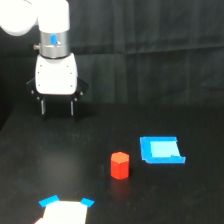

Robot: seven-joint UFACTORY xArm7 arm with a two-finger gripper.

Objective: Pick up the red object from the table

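The red object (pixel 120 165) is a small red-orange hexagonal block standing upright on the black cloth table (pixel 165 100), a little below the middle of the exterior view. My gripper (pixel 57 109) hangs from the white arm at the upper left, well above and to the left of the block. Its two dark fingers (pixel 43 107) point down with a gap between them and hold nothing.
A flat blue piece (pixel 161 150) lies just right of the red block. A white card with blue corners (pixel 65 210) sits at the bottom left edge. A black curtain backs the table.
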